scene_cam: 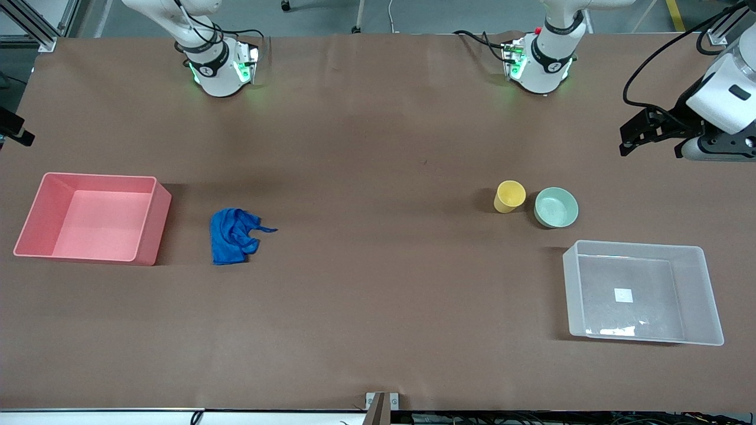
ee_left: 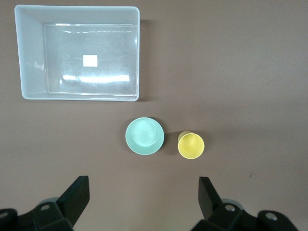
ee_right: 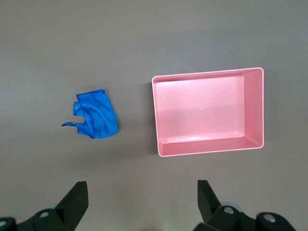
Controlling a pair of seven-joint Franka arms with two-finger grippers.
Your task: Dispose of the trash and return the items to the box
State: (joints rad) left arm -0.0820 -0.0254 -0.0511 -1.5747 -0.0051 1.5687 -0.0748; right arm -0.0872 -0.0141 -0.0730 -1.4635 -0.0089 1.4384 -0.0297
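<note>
the clear plastic tub point(scene_cam: 709, 295) lies nearest the camera, at the left arm's end of the brown table point(scene_cam: 378, 330), holding nothing but a small white sticker point(scene_cam: 623, 295) on its floor. the pink bin point(scene_cam: 147, 236) sits at the right arm's end, a little farther from the camera than the tub, and is also bare inside. just beside the bin, toward the middle of the table, lies the crumpled blue rag point(scene_cam: 233, 236), apart from the bin's wall. the mint-green bowl point(scene_cam: 556, 207) stands upright near the tub's corner, farther from the camera than the tub, and the yellow cup point(scene_cam: 509, 196) stands upright just beside the bowl, not touching it, on the side toward the table's middle.

the left gripper point(ee_left: 144, 199) hangs high over the table near the cup and bowl, its fingers spread wide and holding nothing. the right gripper point(ee_right: 143, 202) hangs high over the table near the rag and pink bin, fingers likewise spread and bare.
</note>
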